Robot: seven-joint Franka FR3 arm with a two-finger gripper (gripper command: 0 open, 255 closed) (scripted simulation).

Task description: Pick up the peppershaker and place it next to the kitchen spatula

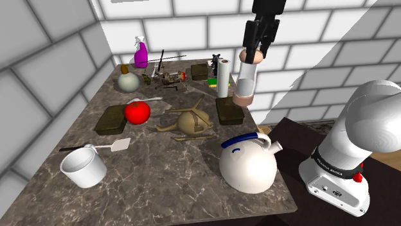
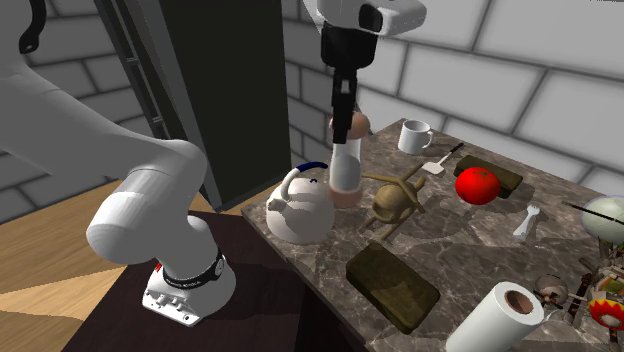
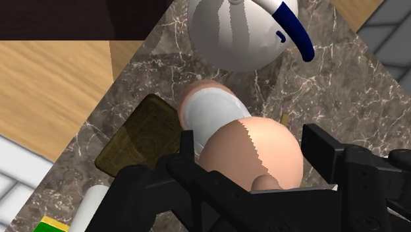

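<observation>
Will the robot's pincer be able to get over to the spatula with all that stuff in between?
Probably yes. The pincer holds the pepper shaker up above the table, seemingly higher than the toy helicopter and tomato on the way. There is bare table beside the spatula.

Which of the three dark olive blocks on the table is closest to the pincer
The olive block at the table edge beside the paper towel roll; the others lie by the red fruit and at the far end.
</observation>
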